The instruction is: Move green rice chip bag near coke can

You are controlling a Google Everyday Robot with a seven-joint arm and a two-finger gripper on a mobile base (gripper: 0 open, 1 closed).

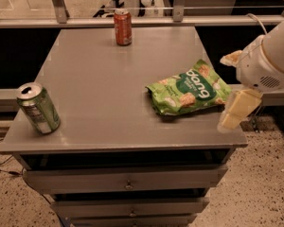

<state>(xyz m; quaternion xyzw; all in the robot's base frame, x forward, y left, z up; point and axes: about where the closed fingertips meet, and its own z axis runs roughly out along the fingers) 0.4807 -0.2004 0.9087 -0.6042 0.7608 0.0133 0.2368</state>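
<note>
The green rice chip bag (190,92) lies flat on the right side of the grey table (99,89), close to its right edge. The coke can (122,27) stands upright at the far edge, near the middle. My gripper (230,86) hangs at the table's right edge, just right of the bag, and holds nothing. Its cream fingers (237,109) stand apart, one farther back and one nearer, beside the bag's right end. The gripper is far from the coke can.
A green-and-silver can (38,109) stands upright near the table's front left corner. Drawers (128,183) sit under the table top. A metal rail (142,20) runs behind the table. Speckled floor lies at the right.
</note>
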